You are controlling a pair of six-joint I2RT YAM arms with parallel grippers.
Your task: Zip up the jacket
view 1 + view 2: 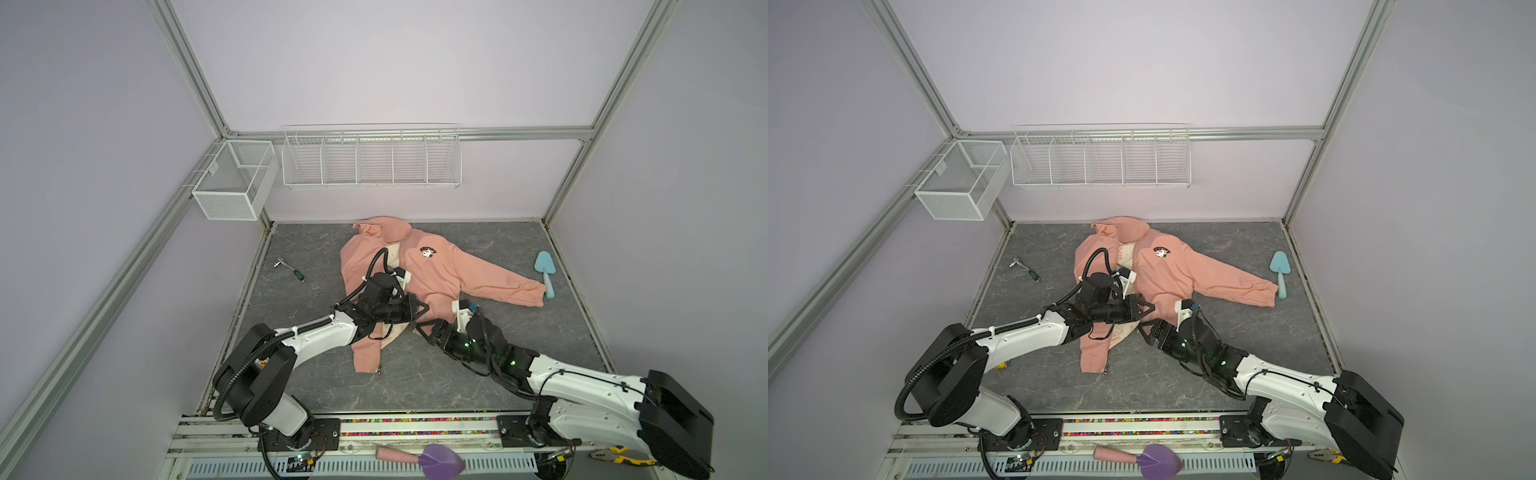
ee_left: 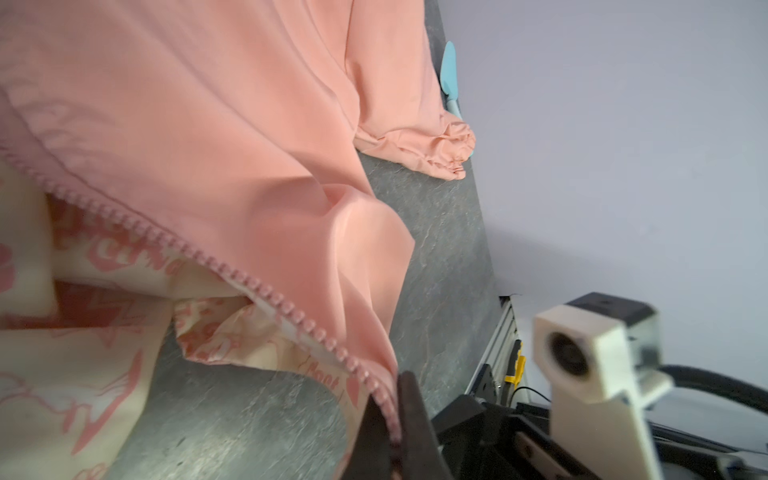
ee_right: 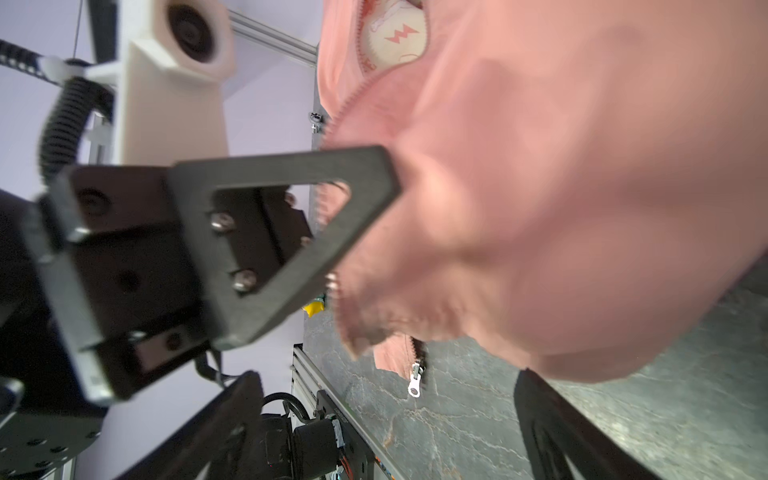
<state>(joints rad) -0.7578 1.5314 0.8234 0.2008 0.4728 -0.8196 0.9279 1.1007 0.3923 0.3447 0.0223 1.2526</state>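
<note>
The salmon-pink jacket [image 1: 440,274] [image 1: 1171,274] lies unzipped on the grey table, showing its cream lining [image 2: 83,374]. My left gripper [image 1: 424,309] [image 1: 1150,308] [image 2: 390,395] is shut on the zipper-teeth edge [image 2: 266,291] of one front panel near its hem, lifting that edge off the table. My right gripper [image 1: 422,332] [image 1: 1148,330] [image 3: 388,376] stands open just beside it, with nothing between its fingers. The raised fabric [image 3: 561,208] hangs over it. The metal zipper slider [image 1: 379,371] [image 3: 414,382] rests on the table at the hem of the other panel.
A small ratchet tool [image 1: 291,270] lies left of the jacket and a blue trowel [image 1: 545,270] by the right sleeve cuff. Wire baskets [image 1: 372,160] hang on the back wall. A purple trowel [image 1: 436,459] and pliers [image 1: 615,455] lie on the front rail.
</note>
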